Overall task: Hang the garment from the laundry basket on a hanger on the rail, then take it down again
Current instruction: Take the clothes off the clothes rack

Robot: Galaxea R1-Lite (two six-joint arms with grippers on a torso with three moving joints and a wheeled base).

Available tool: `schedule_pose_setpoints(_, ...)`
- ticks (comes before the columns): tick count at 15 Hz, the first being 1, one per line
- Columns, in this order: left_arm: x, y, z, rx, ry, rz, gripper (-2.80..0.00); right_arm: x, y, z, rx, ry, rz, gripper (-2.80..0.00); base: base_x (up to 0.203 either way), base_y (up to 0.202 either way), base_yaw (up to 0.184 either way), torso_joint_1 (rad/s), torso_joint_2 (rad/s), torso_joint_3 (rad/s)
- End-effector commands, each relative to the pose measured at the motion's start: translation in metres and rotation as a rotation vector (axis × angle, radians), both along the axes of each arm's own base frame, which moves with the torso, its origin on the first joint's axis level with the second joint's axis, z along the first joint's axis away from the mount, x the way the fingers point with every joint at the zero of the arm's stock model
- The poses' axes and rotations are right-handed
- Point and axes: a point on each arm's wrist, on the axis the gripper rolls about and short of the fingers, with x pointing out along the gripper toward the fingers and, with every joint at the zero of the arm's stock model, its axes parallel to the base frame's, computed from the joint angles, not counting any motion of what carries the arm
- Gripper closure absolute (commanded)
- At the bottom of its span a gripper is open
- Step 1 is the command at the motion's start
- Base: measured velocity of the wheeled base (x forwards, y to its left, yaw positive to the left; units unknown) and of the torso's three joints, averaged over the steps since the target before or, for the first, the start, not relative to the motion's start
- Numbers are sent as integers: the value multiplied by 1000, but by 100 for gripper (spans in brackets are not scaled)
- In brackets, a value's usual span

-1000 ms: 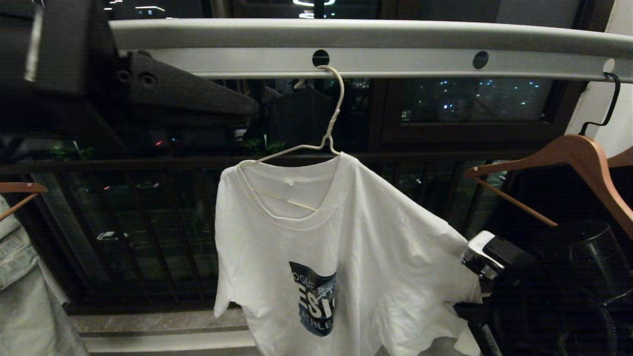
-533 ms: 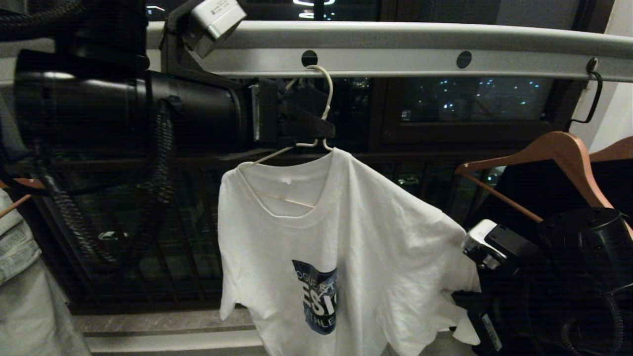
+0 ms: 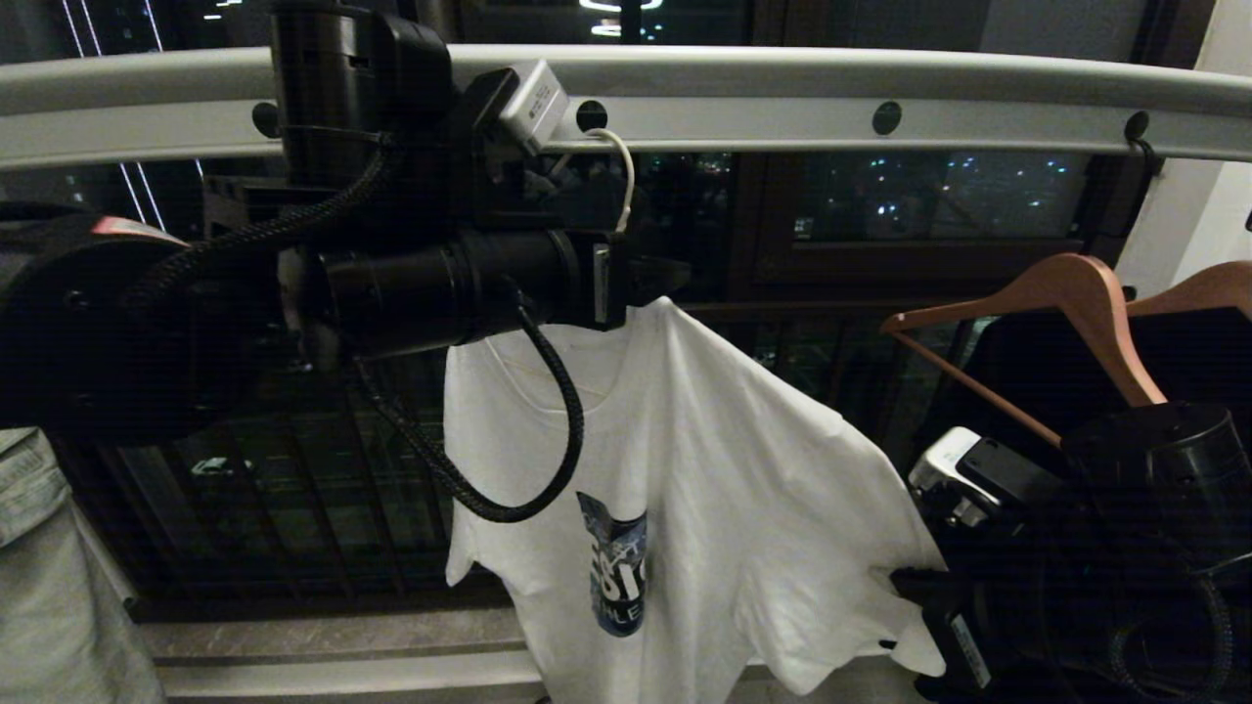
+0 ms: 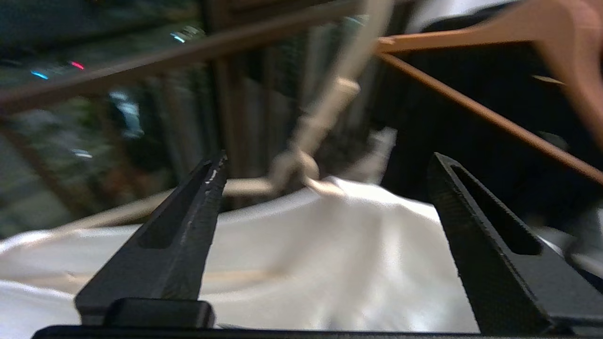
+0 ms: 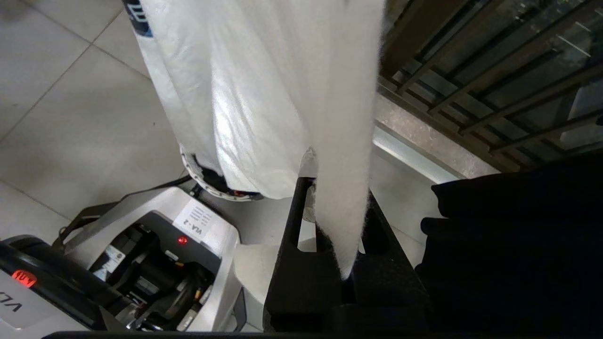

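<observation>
Under the rail (image 3: 782, 73), left of the hanger (image 3: 624, 176), the left tool (image 4: 325, 162) stands spread wide, level with the twisted neck; I judge the taking-down step is in hand, and next it must close on that neck and lift. The T-shirt (image 3: 704, 460) hangs below the hanger. Right of it, the right tool (image 5: 332, 212) is pinching its sleeve. The head and wrist views show these jaws.

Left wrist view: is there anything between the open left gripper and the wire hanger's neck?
Nothing visible. The left gripper is open, and the hanger has its twisted neck in the gap ahead of the fingertips, above the garment. The wooden hanger lies off to one side, beyond it. The right gripper is shut on the garment's edge.
</observation>
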Motion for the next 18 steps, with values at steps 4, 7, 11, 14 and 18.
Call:
schedule_pose_setpoints(4,25,-17,-16,-31,-42,21,0,0,0,0,-2,0,2,0,0,0,0,0,0,0)
schedule_pose_setpoints(7,24,-16,-14,-35,-48,21,0,0,0,0,-3,1,2,0,0,0,0,0,0,0)
schedule_pose_setpoints(11,25,-16,-6,-59,-64,32,0,-1,0,-3,-8,10,1,0,0,0,0,0,0,0)
schedule_pose_setpoints(14,26,-16,-3,-67,-72,46,0,-5,-3,-9,-18,27,1,0,0,0,0,0,0,0)
schedule_pose_setpoints(18,26,-16,-4,-66,-71,44,0,-12,-7,-23,-47,75,1,0,0,0,0,0,0,0)
